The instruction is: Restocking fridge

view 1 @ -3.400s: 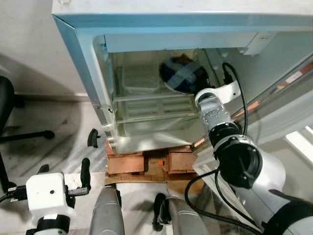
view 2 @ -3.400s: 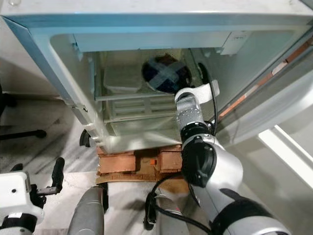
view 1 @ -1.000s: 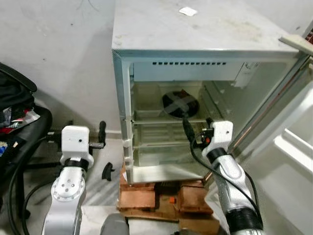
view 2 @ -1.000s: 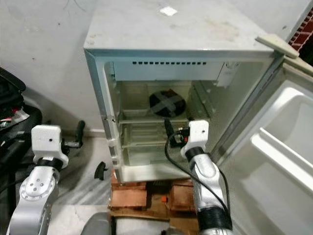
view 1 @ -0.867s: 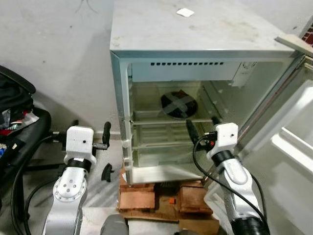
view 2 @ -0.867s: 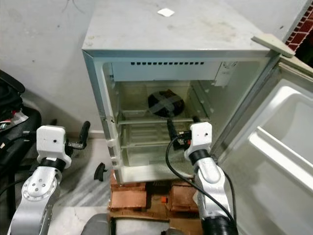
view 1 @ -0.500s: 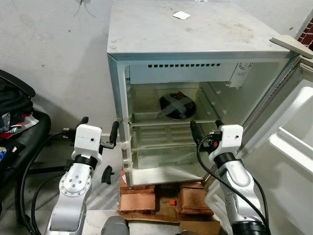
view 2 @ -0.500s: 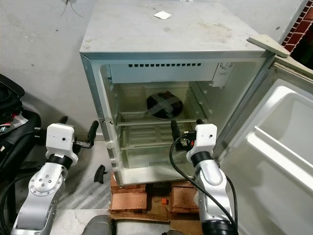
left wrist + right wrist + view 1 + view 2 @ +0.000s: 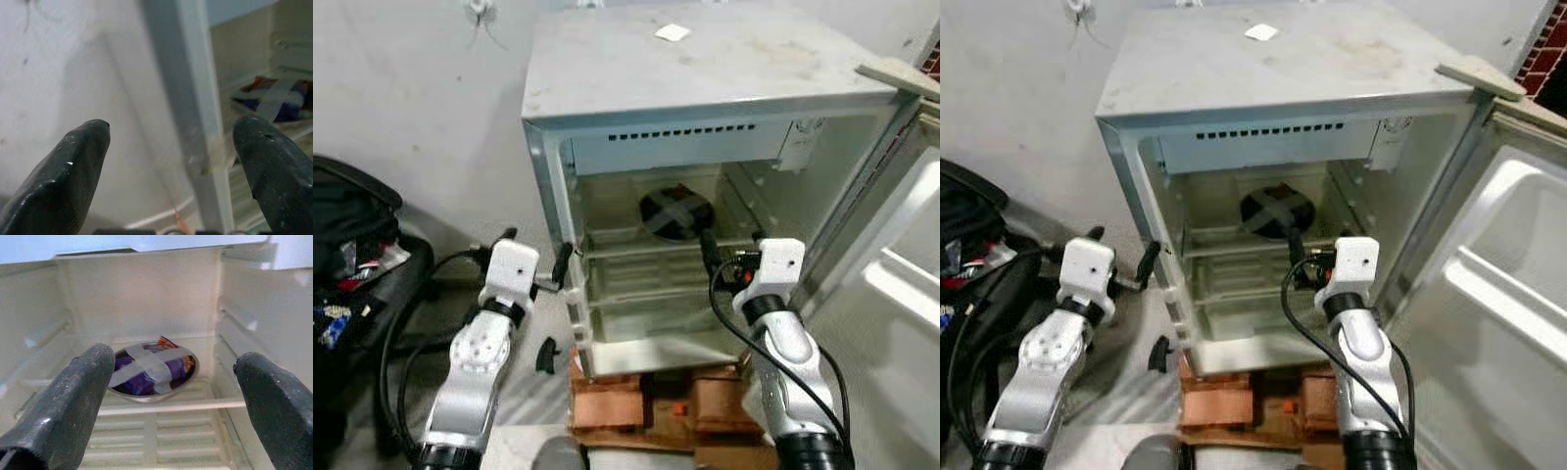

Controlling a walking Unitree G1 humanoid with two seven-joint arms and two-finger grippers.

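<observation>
Right wrist view, taped bowl (image 9: 152, 368) on fridge shelf (image 9: 171, 407) beyond right tool (image 9: 176, 396) (fingers spread, empty)

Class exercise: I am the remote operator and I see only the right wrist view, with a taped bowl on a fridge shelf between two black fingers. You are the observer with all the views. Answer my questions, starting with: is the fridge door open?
Observer: Yes. The fridge door is swung wide open on the robot's right.
Operator: Where is the right gripper?
Observer: The right gripper is open, in front of the fridge opening, apart from the bowl.
Operator: And the left arm?
Observer: The left gripper is open beside the fridge's left front edge, holding nothing.
Operator: What does the fridge stand on?
Observer: On reddish bricks on the floor.
</observation>
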